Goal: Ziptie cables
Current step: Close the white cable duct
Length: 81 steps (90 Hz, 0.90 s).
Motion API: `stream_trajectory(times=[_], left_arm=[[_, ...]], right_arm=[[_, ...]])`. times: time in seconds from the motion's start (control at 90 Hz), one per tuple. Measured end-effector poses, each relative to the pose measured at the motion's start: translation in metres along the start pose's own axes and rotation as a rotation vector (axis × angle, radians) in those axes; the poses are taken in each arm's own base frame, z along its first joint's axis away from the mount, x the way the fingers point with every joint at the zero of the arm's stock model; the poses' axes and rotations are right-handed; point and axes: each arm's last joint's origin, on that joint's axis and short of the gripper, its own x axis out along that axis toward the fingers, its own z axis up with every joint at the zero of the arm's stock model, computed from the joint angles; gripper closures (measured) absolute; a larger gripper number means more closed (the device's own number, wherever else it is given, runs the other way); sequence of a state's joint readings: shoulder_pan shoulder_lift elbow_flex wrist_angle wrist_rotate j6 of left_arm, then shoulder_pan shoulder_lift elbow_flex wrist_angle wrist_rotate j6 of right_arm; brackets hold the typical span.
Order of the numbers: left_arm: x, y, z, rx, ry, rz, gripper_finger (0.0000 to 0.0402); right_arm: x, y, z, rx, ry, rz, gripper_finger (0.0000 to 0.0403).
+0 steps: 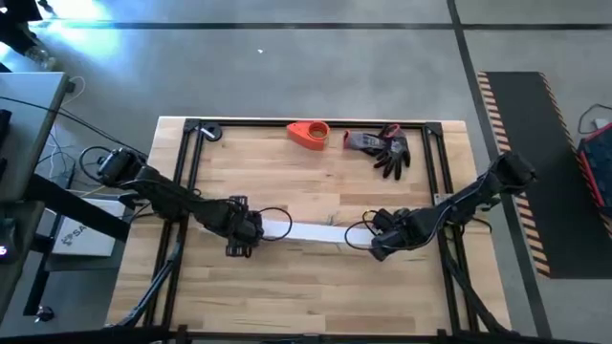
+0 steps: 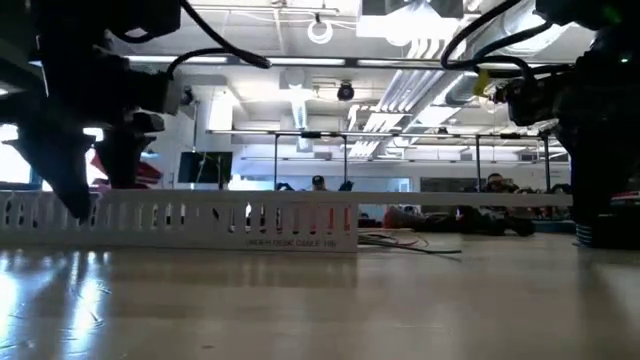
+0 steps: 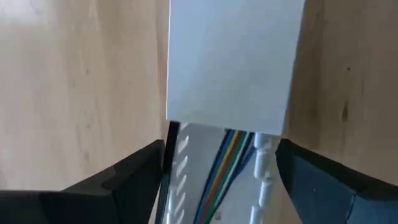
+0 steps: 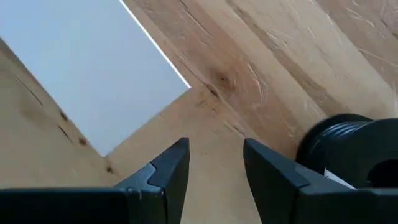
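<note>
Lying between the left gripper's (image 3: 221, 186) parted jaws: cables (image 3: 225, 163).

A white cover (image 3: 230, 62) hides most of the cables (image 3: 224, 168); rest cut off at pic edge.

A slotted channel (image 1: 304, 231) lies across the middle of the table (image 1: 287, 296), left to right; a flat cover strip (image 3: 230, 62) sits on it, with wires (image 3: 225, 163) lying inside the channel beneath; the left gripper (image 1: 244, 232) straddles its left end; the right gripper (image 1: 381, 237) hangs just beyond the strip's right end; near the far edge lie a tape dispenser (image 1: 308, 134) and, right of it, a glove (image 1: 382, 148).
</note>
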<state>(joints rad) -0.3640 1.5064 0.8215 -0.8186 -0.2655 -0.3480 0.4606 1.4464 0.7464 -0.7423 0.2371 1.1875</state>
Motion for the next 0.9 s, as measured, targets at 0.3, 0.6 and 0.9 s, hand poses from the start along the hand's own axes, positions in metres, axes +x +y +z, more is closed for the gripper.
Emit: stream_trajectory(times=[0.3, 0.6, 0.9], left_arm=[[0.011, -0.004, -0.007, 0.000, -0.012, -0.024, 0.0163], [0.010, -0.010, 0.004, -0.001, -0.132, -0.067, 0.0198], [0.018, -0.016, 0.016, 0.030, -0.099, -0.021, 0.0199]], right_arm=[[0.000, -0.009, -0.005, 0.013, 0.081, -0.079, 0.0265], [0.000, -0.010, -0.006, 0.051, 0.141, -0.074, 0.0265], [0.006, -0.003, 0.015, 0.077, 0.061, 0.063, 0.0265]])
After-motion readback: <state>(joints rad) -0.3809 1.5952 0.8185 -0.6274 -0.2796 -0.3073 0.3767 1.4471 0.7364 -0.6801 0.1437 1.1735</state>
